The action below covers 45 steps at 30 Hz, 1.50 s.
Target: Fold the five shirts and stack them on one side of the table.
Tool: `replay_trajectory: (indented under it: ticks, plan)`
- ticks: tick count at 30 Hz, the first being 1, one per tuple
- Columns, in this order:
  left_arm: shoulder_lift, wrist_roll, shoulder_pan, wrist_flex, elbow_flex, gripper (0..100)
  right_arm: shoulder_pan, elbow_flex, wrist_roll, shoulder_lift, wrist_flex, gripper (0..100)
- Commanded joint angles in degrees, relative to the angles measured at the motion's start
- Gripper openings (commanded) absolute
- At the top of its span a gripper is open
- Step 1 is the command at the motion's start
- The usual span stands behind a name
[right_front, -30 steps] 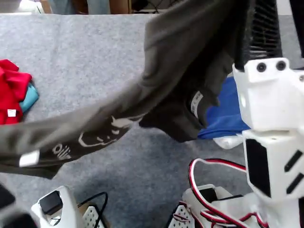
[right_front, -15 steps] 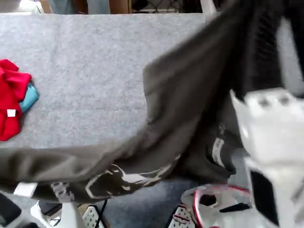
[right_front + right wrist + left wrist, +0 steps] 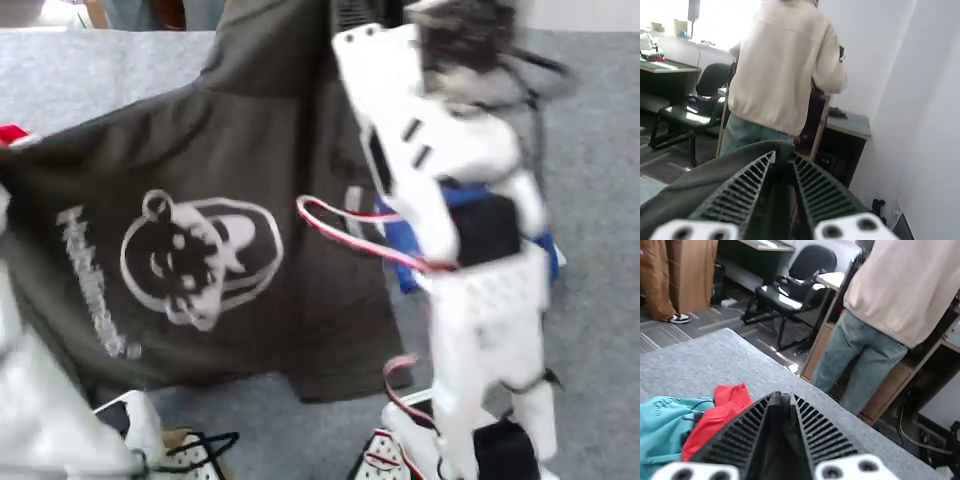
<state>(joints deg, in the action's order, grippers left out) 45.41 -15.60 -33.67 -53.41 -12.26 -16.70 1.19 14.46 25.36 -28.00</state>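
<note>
One dark shirt (image 3: 200,250) held spread above the desk (image 3: 590,300), hiding much of it, blue shirt (image 3: 470,205) partly covered by an arm, left fingers (image 3: 812,427) and right fingers (image 3: 815,190) each clenched on the dark shirt, left wrist view adding red shirt (image 3: 725,407) touching teal shirt (image 3: 665,425).

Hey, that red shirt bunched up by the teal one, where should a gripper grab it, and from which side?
Probably the raised fold of the red shirt, from above: it stands up off the table, so jaws can close around it, but the red shirt touches the teal shirt, so snagging both is possible. The left gripper and right gripper hold the dark grey shirt.
</note>
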Motion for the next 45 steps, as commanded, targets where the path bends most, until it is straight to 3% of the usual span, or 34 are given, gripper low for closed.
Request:
replay_trajectory:
  ticks: [1, 5, 10, 18, 30, 34, 39, 45]
  plan:
    - [-6.3, 3.4, 5.6, 27.7, -18.6, 3, 0.0, -7.3, -0.3, -5.0, 12.9, 1.4]
    - [-20.7, 4.0, 6.2, 44.9, -19.6, 3, 1.9, -1.5, -0.5, -17.4, 19.9, 1.4]
    - [-40.4, 3.9, 5.8, 45.4, -1.7, 3, 4.4, 18.2, -3.7, -34.8, 16.6, 1.4]
    - [-56.4, 3.9, 5.7, 27.3, 25.2, 3, 4.7, 54.3, -4.6, -57.3, -4.7, 1.4]
    - [-57.0, 4.4, 5.6, 5.3, 27.6, 3, 5.0, 89.3, -4.1, -70.7, -49.5, 1.4]
    - [-57.0, 6.0, 5.8, -3.0, 27.6, 3, 4.9, 94.9, -3.0, -72.5, -61.7, 1.5]
    - [-57.0, 9.2, 6.1, -12.7, 27.6, 3, 3.3, 94.5, 6.2, -72.7, -72.0, 1.4]
    - [-56.1, 13.0, 6.2, -17.6, 22.2, 3, 2.7, 91.1, 8.7, -72.2, -73.6, 1.4]
